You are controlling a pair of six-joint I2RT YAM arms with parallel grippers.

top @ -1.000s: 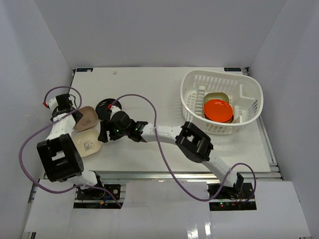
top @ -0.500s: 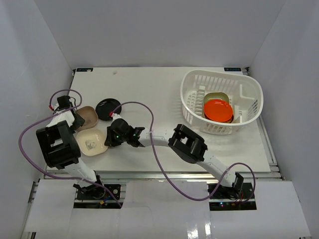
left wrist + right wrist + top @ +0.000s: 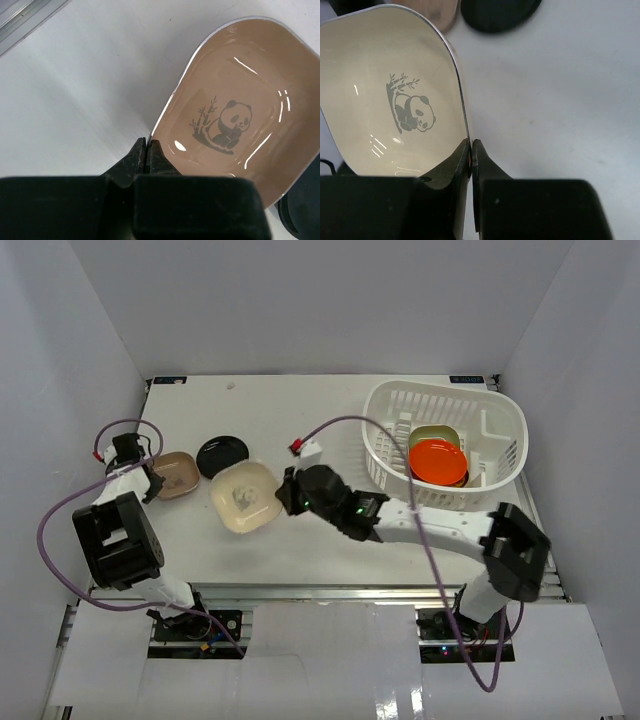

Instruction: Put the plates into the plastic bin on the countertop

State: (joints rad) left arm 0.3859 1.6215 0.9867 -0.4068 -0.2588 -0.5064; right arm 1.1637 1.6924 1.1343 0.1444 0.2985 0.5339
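My right gripper (image 3: 284, 494) (image 3: 471, 148) is shut on the right rim of a beige rounded-square plate (image 3: 245, 497) (image 3: 385, 100) with a panda print, which looks held tilted well above the countertop (image 3: 300, 415). At the far left, my left gripper (image 3: 151, 481) (image 3: 147, 149) is shut on the edge of a tan panda plate (image 3: 180, 474) (image 3: 240, 115) lying on the countertop. Beside it lies a black round plate (image 3: 222, 454) (image 3: 497, 12). The white plastic bin (image 3: 500, 410) stands at the right, with an orange-red plate (image 3: 437, 462) inside on top of a pale green one (image 3: 435, 434).
White walls enclose the countertop on three sides. A metal rail (image 3: 320, 590) runs along the front edge. The right arm stretches across the front middle, its purple cable (image 3: 340, 422) arching over toward the bin.
The right gripper closed on the beige plate and carried it right, away from the front left. The left gripper closed on the tan plate's rim.
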